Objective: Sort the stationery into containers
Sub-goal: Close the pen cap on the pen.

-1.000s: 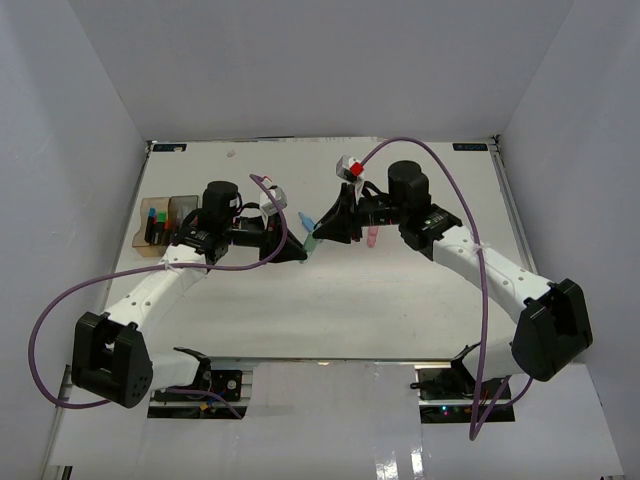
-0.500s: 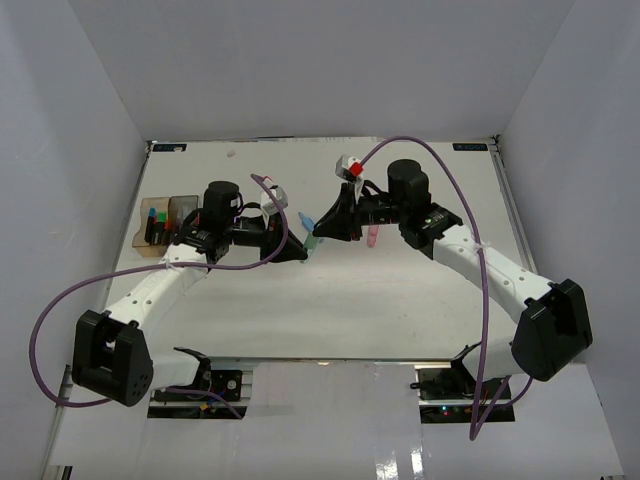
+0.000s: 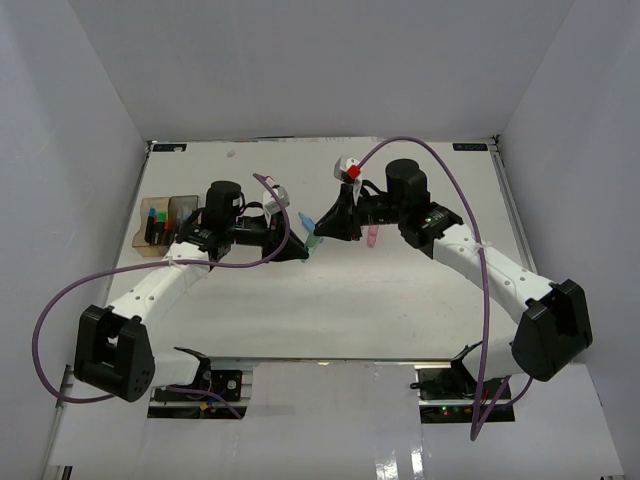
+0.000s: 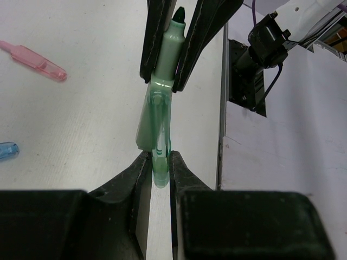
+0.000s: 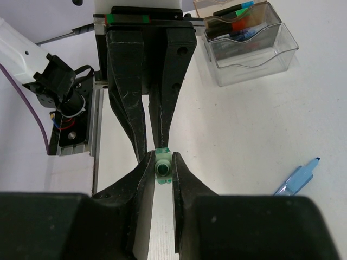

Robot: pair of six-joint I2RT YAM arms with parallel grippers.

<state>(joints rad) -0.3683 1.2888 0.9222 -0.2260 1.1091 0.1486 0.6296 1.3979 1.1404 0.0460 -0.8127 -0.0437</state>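
Note:
A green pen (image 4: pixel 160 86) is held above the table between both grippers. My left gripper (image 4: pixel 157 165) is shut on its translucent clip end. My right gripper (image 5: pixel 164 169) is shut on its other end, whose dark tip (image 4: pixel 179 13) sticks out past the right fingers (image 4: pixel 157 38). In the top view the pen (image 3: pixel 313 243) spans the gap between the left gripper (image 3: pixel 300 250) and the right gripper (image 3: pixel 322 232). The containers (image 3: pixel 165 222) stand at the far left with several highlighters inside; they also show in the right wrist view (image 5: pixel 250 46).
A blue tapered piece (image 3: pixel 307 220) and a pink tapered piece (image 3: pixel 372 236) lie on the table just behind the grippers. The pink one (image 4: pixel 38 59) and the blue one (image 4: pixel 5 150) show in the left wrist view. The blue one lies near the middle.
The left wrist has shifted slightly. Both grippers stay shut on the green pen in about the same place.

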